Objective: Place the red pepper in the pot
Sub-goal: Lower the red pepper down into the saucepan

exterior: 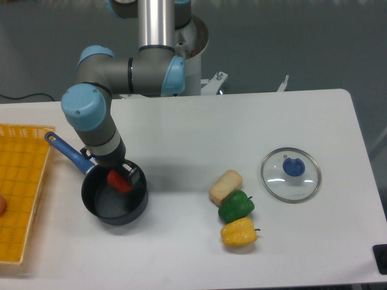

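Observation:
The red pepper is held just above the inside of the pot, a dark round saucepan with a blue handle at the table's left. My gripper is shut on the red pepper, reaching down over the pot's far side. The pepper sits within the pot's rim as seen from above; whether it touches the bottom I cannot tell.
A yellow mesh basket lies at the left edge. Right of the pot sit a beige bread piece, a green pepper and a yellow pepper. The glass lid with a blue knob lies further right.

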You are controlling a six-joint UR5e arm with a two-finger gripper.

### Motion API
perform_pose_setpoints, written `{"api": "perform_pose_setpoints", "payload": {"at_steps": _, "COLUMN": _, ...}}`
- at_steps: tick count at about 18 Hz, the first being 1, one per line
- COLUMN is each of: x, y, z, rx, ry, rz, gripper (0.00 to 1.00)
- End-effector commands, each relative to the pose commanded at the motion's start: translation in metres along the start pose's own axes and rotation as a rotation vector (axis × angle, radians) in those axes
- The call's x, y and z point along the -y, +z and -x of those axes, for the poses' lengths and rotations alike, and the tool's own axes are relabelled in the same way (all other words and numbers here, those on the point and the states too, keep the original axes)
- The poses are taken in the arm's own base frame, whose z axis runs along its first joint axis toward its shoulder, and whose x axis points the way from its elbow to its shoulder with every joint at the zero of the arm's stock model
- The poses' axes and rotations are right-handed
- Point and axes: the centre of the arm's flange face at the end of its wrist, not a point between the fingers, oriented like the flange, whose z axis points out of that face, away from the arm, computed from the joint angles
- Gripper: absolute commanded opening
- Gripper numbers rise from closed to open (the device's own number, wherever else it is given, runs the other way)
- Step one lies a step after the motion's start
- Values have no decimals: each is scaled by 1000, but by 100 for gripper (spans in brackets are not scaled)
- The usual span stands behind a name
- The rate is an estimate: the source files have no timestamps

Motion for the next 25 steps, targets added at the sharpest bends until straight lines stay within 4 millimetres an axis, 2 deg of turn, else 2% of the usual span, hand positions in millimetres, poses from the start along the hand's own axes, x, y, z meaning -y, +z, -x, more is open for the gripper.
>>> {"api": "perform_pose_setpoints", "payload": {"at_steps": 2, "x": 8, "y": 9, "z": -9, "rx": 3, "ry": 1, "rz": -1, "gripper": 30}}
{"api": "perform_pose_setpoints", "payload": {"at_steps": 4, "x": 8, "y": 16, "z": -8, "rx": 19, "ry": 0, "rz": 21, "gripper": 30}}
{"api": "perform_pose_setpoints", "payload": {"at_steps": 25, "x": 21, "y": 49, "z": -20, "rx": 8, "ry": -8, "rz": 46, "gripper": 30}}
